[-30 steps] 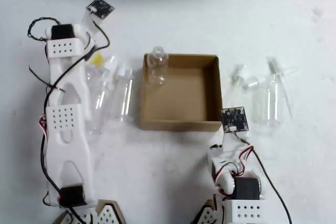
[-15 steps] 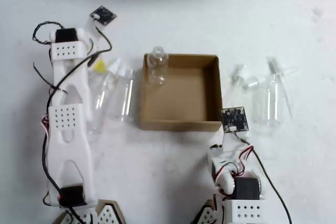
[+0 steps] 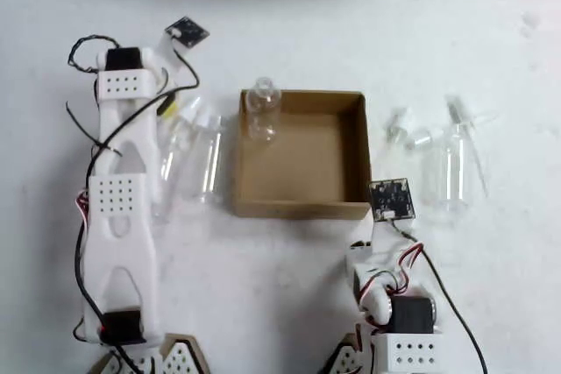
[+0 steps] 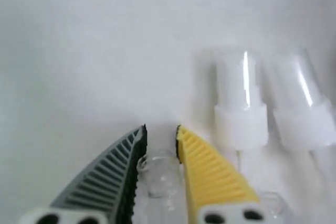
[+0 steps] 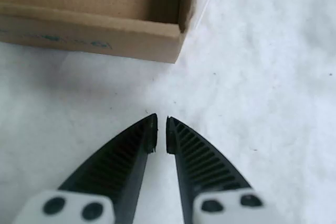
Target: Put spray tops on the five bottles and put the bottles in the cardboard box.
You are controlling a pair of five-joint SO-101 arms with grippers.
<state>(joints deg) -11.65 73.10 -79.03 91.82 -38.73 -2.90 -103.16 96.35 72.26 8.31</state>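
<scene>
Fingers (image 4: 205, 171) of the left gripper (image 4: 161, 132) grip the bare neck of a clear bottle (image 4: 160, 179) lying toward the worktop's left edge, just beside two loose spray tops (image 4: 240, 114). The right gripper (image 5: 161, 124), pinched nearly together on nothing, hangs over the worktop (image 5: 262, 77) just off a near corner of the cardboard box (image 3: 302, 208). An uncapped bottle (image 3: 261, 107) stands at the box's far left corner; I cannot tell whether it is inside. A second bottle (image 3: 209, 159) lies by the held one, and a third bottle (image 3: 451, 168) lies right of the box among more tops. As I judge it, capping has barely begun and nearly all the packing is left.
</scene>
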